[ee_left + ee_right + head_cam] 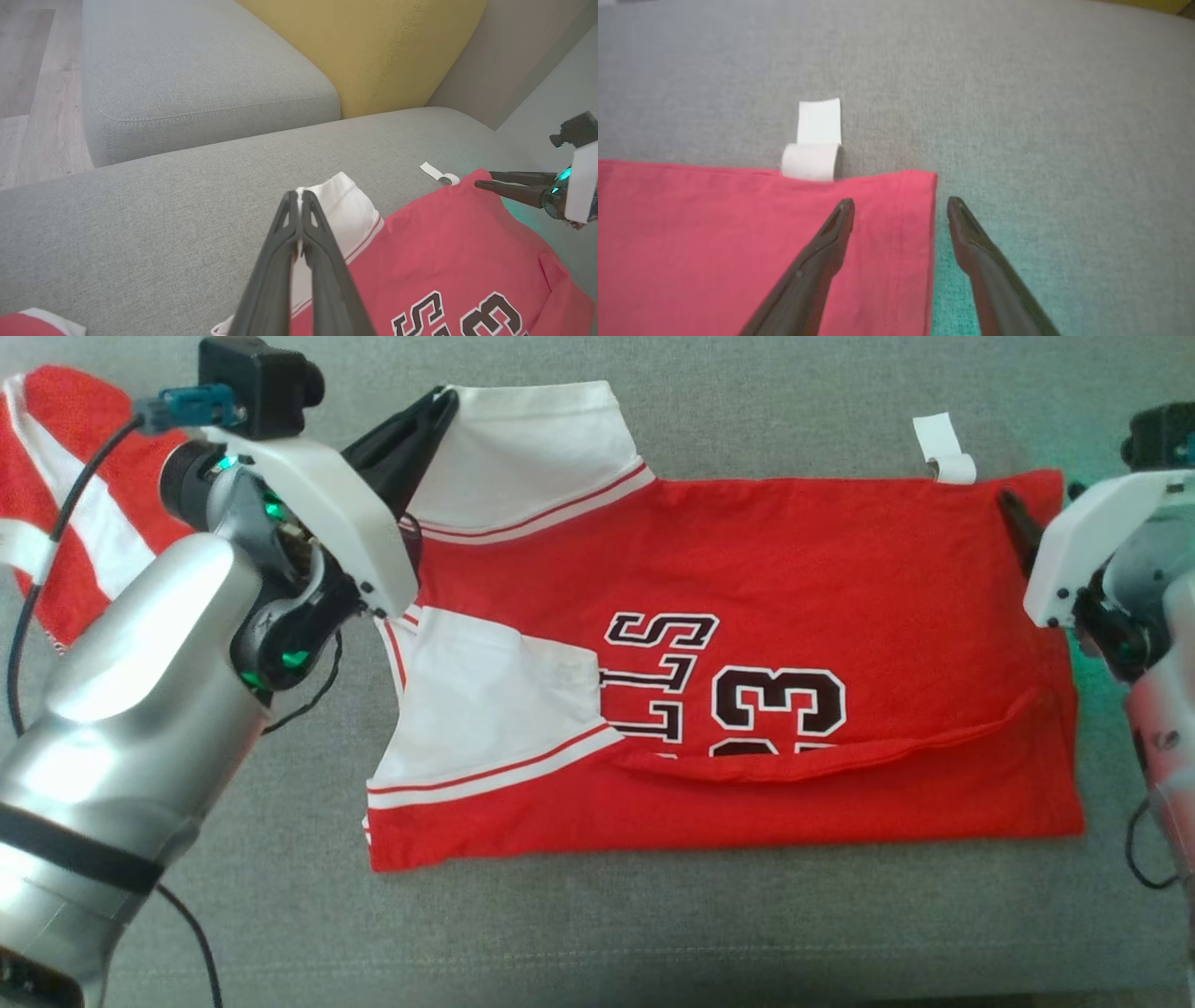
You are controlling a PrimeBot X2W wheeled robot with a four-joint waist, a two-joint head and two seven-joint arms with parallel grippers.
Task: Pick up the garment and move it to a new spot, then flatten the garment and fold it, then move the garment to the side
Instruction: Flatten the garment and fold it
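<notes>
Soft, even light falls over the red jersey (794, 560), bright and free of hard shadows; only a thin shadow lines its folded lower edge. Left of the jersey, the left arm's silver forearm (131, 653) carries broad white glare. Just right of the jersey's corner a teal glow (green lamps shine on both wrists) tints the grey sofa cushion (1017, 140). The right wrist view is soft throughout, the right gripper (901, 200) blurred along both fingers. The left wrist view washes the jersey pinkish and bows the cushion seams beyond it.
</notes>
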